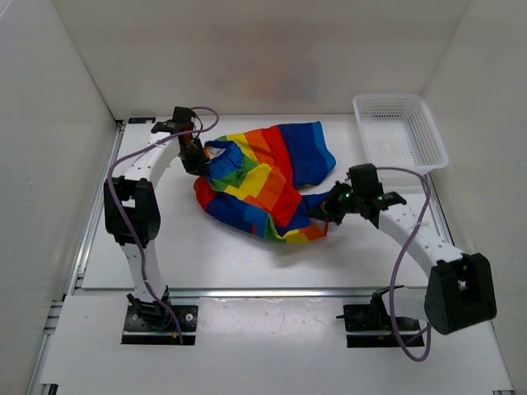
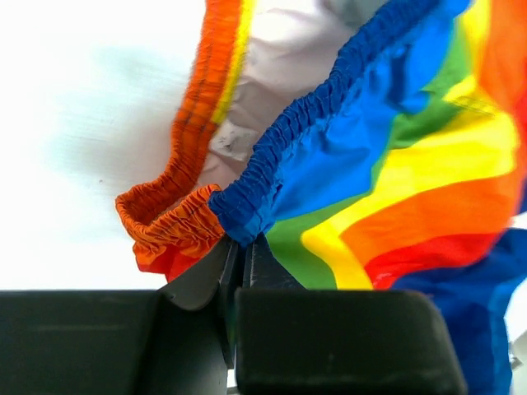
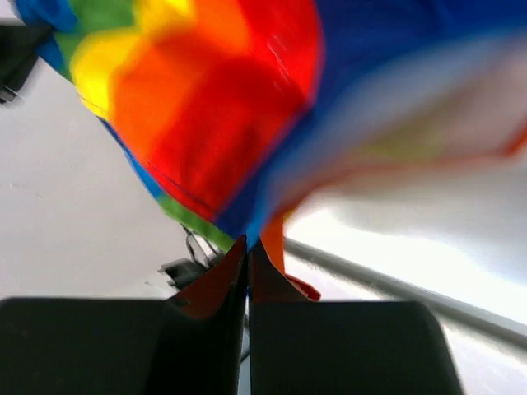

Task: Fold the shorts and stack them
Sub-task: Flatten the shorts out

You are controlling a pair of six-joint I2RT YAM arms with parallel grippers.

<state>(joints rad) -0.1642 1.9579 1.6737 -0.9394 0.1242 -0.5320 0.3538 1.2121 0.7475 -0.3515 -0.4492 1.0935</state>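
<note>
While the left gripper [image 1: 198,161] and right gripper [image 1: 323,211] clamp the crumpled shorts [image 1: 263,177] (both pinched shut on fabric): spreading step, likely; next, draw flat.

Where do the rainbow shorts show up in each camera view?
Top external: the shorts are bunched mid-table, between the left gripper and the right gripper.
Left wrist: the waistband is pinched low in the centre, and cloth fills the right side.
Right wrist: cloth fills the top and is pinched low in the centre.
Shared landmark: the white table.
</note>
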